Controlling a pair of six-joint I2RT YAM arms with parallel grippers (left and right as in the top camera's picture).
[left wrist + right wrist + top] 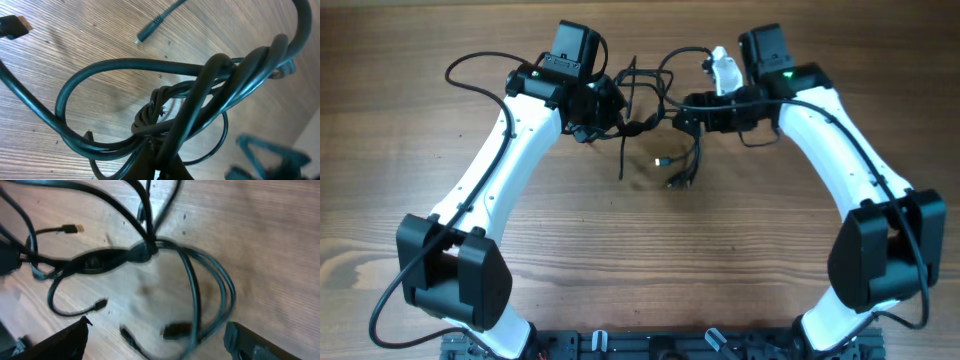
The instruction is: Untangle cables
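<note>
The cables (655,115) are a tangle of thin black cords at the far middle of the table, between my two grippers. Loose ends with small plugs (677,178) trail toward the front. My left gripper (620,118) is shut on the cables. In the left wrist view several cords loop around a small knot (150,112). My right gripper (684,115) is open just right of the tangle. In the right wrist view its fingers (157,330) stand wide apart over cable loops (210,290) and a blurred plug (175,330).
The wooden table (640,260) stretches toward the front edge. The white arms stand at the left (490,170) and right (840,150) with their own thicker black wires. Loose plug ends hang above the wood (150,30) (70,229).
</note>
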